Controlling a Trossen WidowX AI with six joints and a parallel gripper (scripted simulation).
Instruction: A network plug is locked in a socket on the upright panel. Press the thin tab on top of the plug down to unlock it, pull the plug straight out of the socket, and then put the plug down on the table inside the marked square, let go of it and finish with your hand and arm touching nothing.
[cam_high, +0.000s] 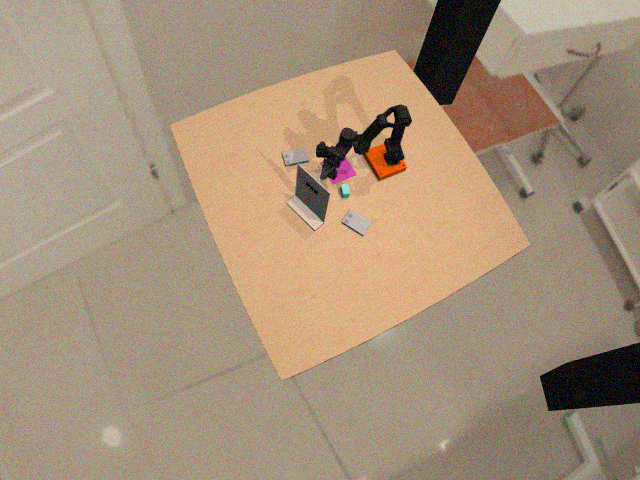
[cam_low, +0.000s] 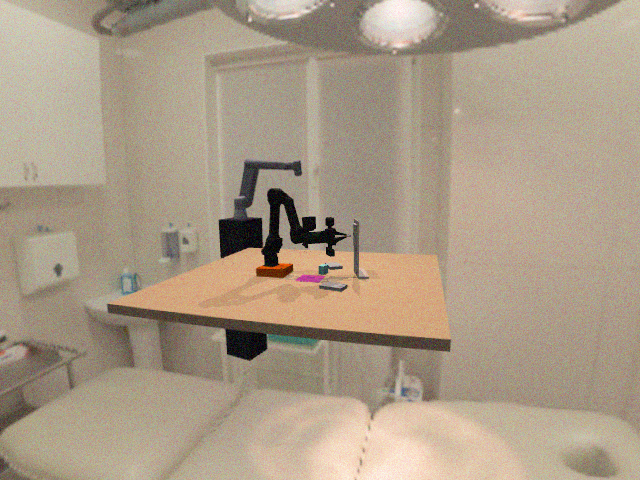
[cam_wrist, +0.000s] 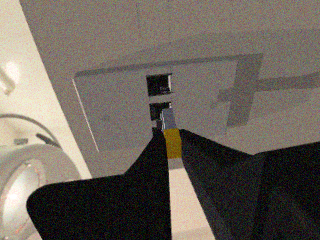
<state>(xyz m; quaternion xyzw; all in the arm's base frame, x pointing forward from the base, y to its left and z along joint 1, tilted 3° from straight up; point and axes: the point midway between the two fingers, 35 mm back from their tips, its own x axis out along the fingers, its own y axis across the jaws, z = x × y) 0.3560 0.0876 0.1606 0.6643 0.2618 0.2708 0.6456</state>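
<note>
The upright grey panel (cam_high: 318, 203) (cam_low: 356, 250) (cam_wrist: 120, 100) stands on the table with dark sockets in its face. My gripper (cam_high: 322, 178) (cam_low: 347, 236) (cam_wrist: 170, 138) is shut on the plug, high above the table and in front of the panel. The plug (cam_wrist: 173, 144) shows a yellow part between the fingertips and a grey body pointing at the lower socket. The exterior view shows a small gap between the plug's front and the panel, so it looks out of the socket. The magenta marked square (cam_high: 345, 171) (cam_low: 310, 278) lies on the table below the arm.
A teal block (cam_high: 345, 191) (cam_low: 323, 268) stands near the square. One flat grey box (cam_high: 295, 156) (cam_low: 333, 286) and another flat grey box (cam_high: 357, 222) (cam_low: 334, 266) lie on opposite sides. The arm's orange base (cam_high: 385, 167) (cam_low: 273, 270) is behind the square, away from the panel.
</note>
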